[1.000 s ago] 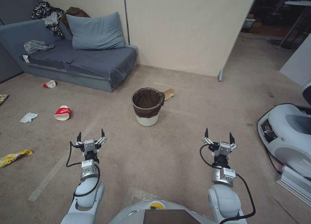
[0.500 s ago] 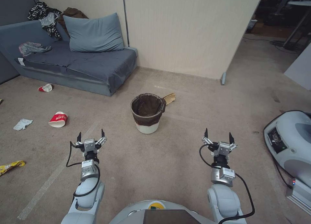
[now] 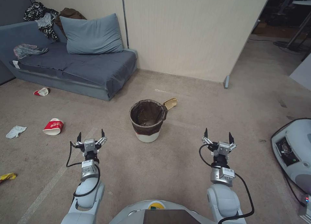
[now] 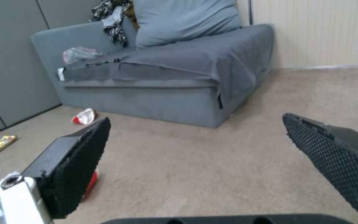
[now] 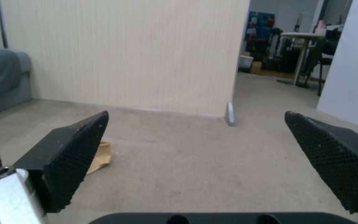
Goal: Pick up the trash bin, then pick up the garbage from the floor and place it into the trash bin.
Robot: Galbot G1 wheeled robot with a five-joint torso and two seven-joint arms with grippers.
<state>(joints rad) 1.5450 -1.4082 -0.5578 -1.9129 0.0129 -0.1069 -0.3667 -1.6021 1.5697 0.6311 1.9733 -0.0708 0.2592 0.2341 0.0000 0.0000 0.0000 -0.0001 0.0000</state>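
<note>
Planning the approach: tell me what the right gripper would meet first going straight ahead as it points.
The right gripper, open, points past the white plastic trash bin, which sits off to its left. Ahead lies bare beige carpet, then probably the cream panelled wall's end; depth is unclear.

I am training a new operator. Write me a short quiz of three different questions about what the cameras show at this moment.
1. True or false: the left pincer is holding the trash bin.
2. Multiple choice: the brown paper scrap lies
A. inside the bin
B. on the carpet just behind the bin
C. on the sofa
3. Short answer: which red-and-white litter lies nearest the left pincer?

Key
1. False. Both pincers, left and right, hang open and empty above the carpet, short of the bin.
2. B.
3. The tipped paper cup; a second cup lies farther off, by the sofa.
</note>
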